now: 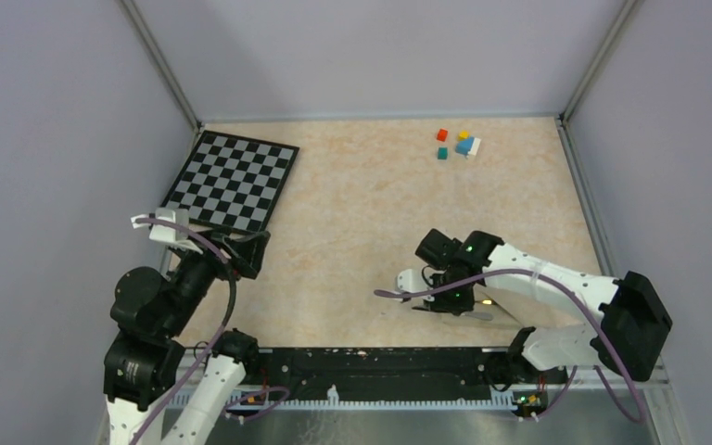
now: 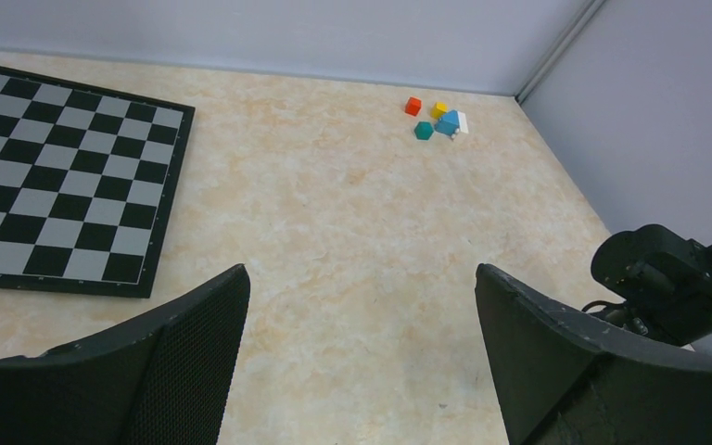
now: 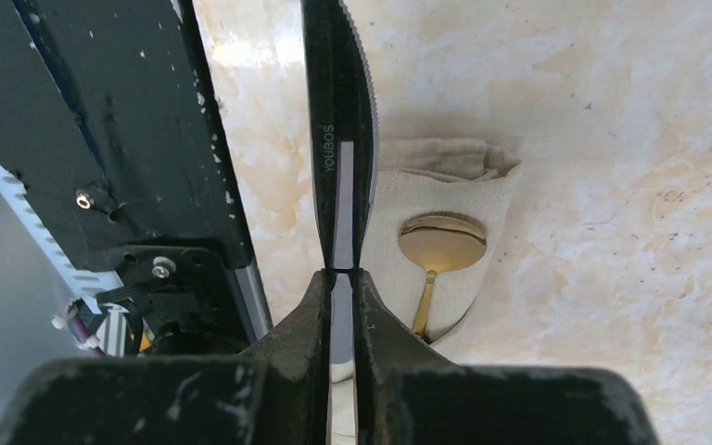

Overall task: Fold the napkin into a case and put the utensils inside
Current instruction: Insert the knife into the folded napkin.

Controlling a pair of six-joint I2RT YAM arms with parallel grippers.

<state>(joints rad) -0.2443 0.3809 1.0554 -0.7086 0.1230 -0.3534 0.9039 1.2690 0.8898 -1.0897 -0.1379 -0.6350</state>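
Note:
My right gripper (image 3: 340, 278) is shut on a slim black knife (image 3: 338, 139) with a serrated edge, held edge-up just above the table near its front edge. Right beside the knife lies the napkin case (image 3: 445, 185), a narrow folded beige strip. A gold spoon (image 3: 442, 243) shows in the case's opening, its handle partly in view. In the top view the right gripper (image 1: 440, 283) hangs over the case (image 1: 410, 278), with the knife (image 1: 424, 309) pointing left. My left gripper (image 2: 362, 306) is open and empty, raised at the left (image 1: 241, 250).
A black-and-white checkerboard (image 1: 232, 181) lies at the back left and also shows in the left wrist view (image 2: 56, 176). Small coloured cubes (image 1: 459, 144) sit at the back right. The black base rail (image 1: 380, 362) runs along the front edge. Grey walls enclose the table.

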